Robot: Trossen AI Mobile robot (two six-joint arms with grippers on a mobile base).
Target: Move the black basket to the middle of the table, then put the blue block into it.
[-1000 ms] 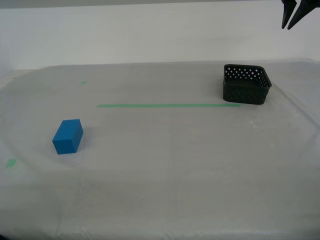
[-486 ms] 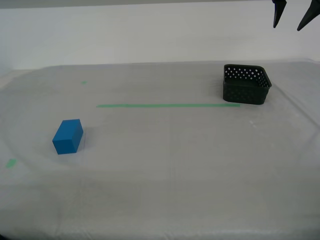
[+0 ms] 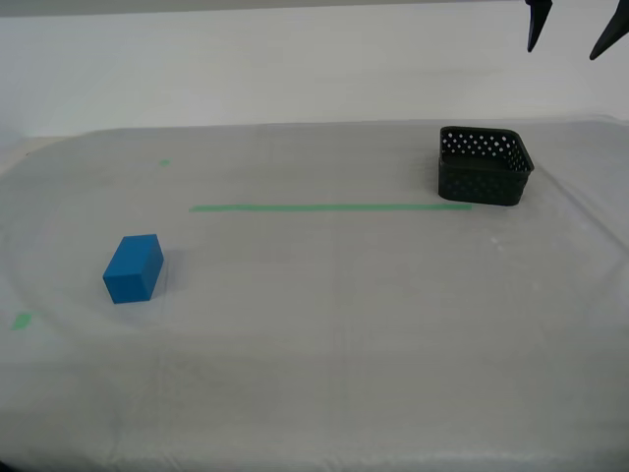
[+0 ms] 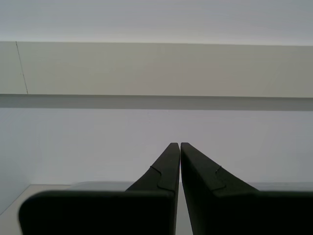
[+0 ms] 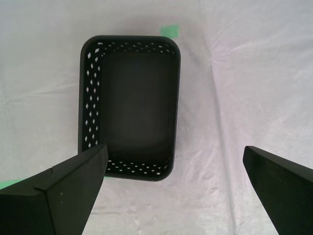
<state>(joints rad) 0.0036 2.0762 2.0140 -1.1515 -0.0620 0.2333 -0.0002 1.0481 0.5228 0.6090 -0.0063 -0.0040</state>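
The table (image 3: 324, 354) is a wide sheeted top with a thin green tape line (image 3: 329, 207) running along its middle. The basket (image 3: 484, 165) sits empty and upright near the far corner on the exterior view's right, just past that end of the tape line, so the first step is not yet done. My first gripper (image 5: 173, 191) hangs well above it, looking straight down into it, with its fingers (image 5: 63, 191) spread wide and nothing between them; in the exterior view only two dark tips (image 3: 536, 25) show at the top edge over that corner. To do this step well, I judge I should come straight down with one finger inside a wall and one outside it, pinch the rim at the middle of a side, not at a rounded corner, and then drag or lift it slowly along the tape line so that the light plastic does not tip or twist. My second gripper (image 4: 180, 147) points at the wall behind, pressed closed and empty. The block (image 3: 134, 267) lies alone near the near corner on the exterior view's left, well apart from the basket.
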